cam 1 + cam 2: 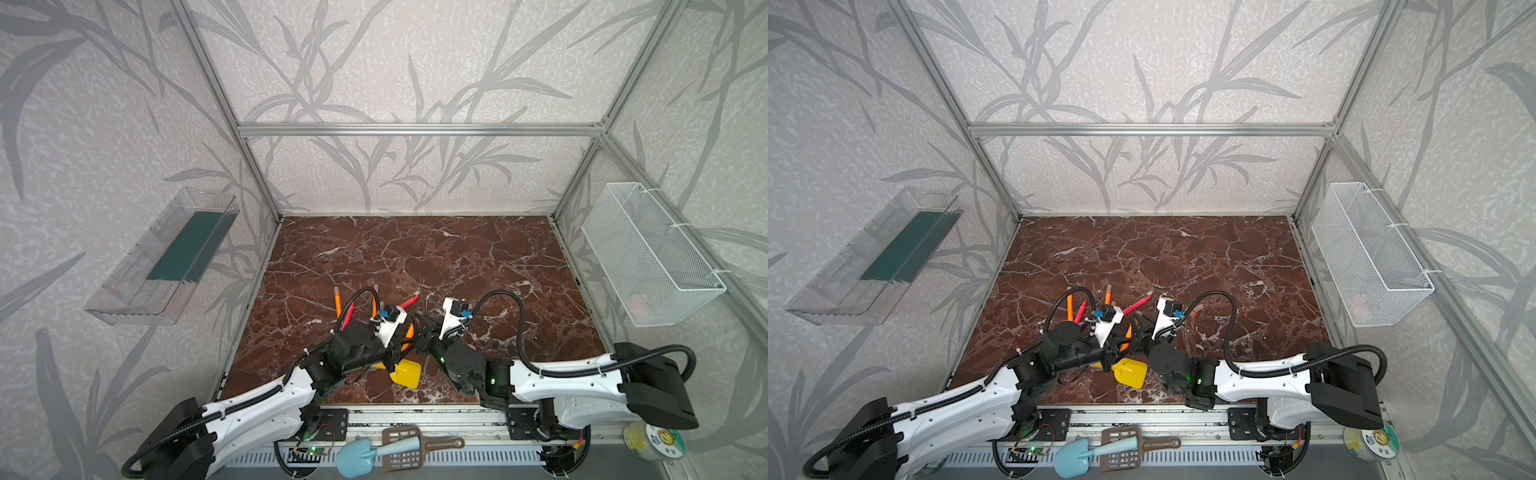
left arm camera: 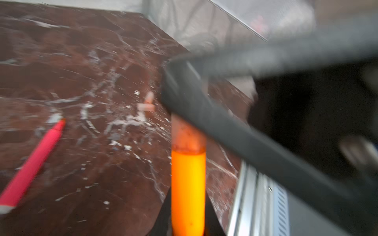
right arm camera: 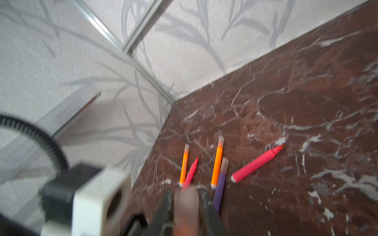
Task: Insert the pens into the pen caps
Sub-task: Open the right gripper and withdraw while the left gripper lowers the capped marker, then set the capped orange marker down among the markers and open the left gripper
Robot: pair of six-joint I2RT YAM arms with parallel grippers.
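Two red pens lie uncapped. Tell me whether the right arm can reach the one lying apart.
Probably yes: that red pen lies alone on bare marble, though a cap sits between the right fingers.

This is a robot lab's test cell. An aluminium frame (image 1: 415,129) boxes in a booth lined with leaf-print panels (image 1: 374,62), over a marble-look table (image 1: 415,257). The left arm (image 1: 257,409) and right arm (image 1: 582,409) are bolted to a rail (image 1: 415,415) at the front edge, beside a bare circuit board (image 1: 309,450) with loose wires. A clear tray (image 1: 166,257) and a wire basket (image 1: 648,253) hang on the side walls; the basket seems to hold something pink, too faint to name.
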